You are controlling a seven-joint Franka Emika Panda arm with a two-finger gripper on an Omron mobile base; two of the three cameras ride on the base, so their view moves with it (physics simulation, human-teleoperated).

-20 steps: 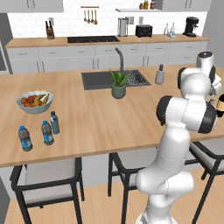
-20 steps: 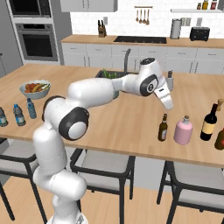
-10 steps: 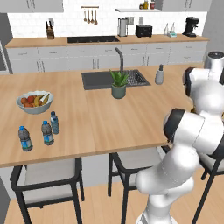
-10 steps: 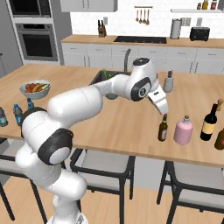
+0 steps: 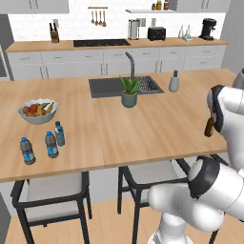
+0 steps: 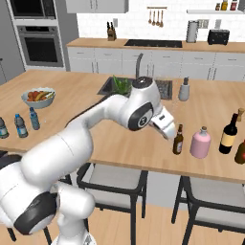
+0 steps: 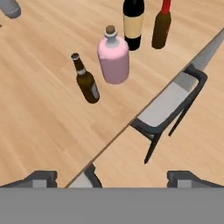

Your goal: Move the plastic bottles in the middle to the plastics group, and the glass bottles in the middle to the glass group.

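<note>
Wooden counter [image 6: 86,103] is stretching across a kitchen, with a sink and a potted plant [image 5: 128,92] at its middle. Near its front edge on the right, the slim amber bottle [image 6: 178,139] is standing upright just beside the squat pink bottle [image 6: 200,142], with the dark wine bottle [image 6: 229,134] to the right of them. Far to the left, three water bottles [image 5: 51,145] are standing together near a fruit bowl [image 5: 37,111]. The fingers [image 7: 111,177] are hanging spread wide above the counter's edge, gripping nothing, near the amber bottle and apart from it. A chair [image 7: 170,107] is sitting below.
</note>
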